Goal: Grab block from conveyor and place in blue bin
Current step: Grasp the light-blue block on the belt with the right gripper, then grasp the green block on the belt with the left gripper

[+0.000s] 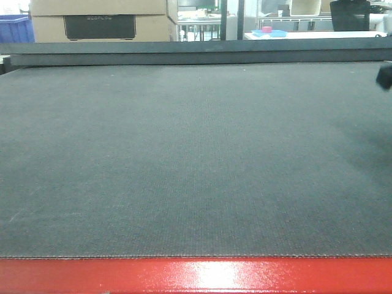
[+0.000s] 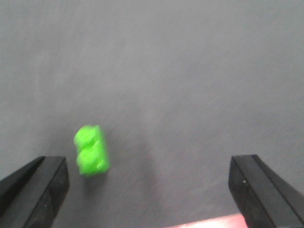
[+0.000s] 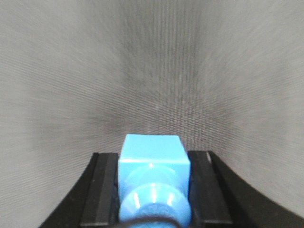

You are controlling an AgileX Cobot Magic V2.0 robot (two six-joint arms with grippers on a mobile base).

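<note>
Left wrist view: small bright green plastic block (image 2: 91,149) with rounded studs lay on the wide dark grey woven conveyor belt (image 2: 180,76). It sat towards the left side, near the left black finger (image 2: 35,190) but not touching it, and well apart from the other finger. Left gripper (image 2: 147,192) was spread wide, with nothing between its fingers. It was over the belt with the block slightly ahead of the tips. A blurred strip of red showed at the bottom edge.

Right wrist view: right gripper (image 3: 153,159) was clamped on a light blue square plastic block (image 3: 153,175) with a round stud facing the camera. Black finger pads (image 3: 102,190) pressed flat against both its sides. The blue block was held over the belt weave, which filled the rest of the frame. Whether the block touched the belt could not be told.

Front view: the belt spanned almost the whole frame, edged at the near side by a glossy red-painted metal frame (image 1: 196,275). Neither block was visible from here. A dark blurred shape (image 1: 386,76) cut into the right edge above the belt, too cropped to identify. Beyond the far edge stood a brown cardboard box (image 1: 101,18) with a dark panel. A blue plastic bin (image 1: 13,27) sat just left of it at the frame's corner.
</note>
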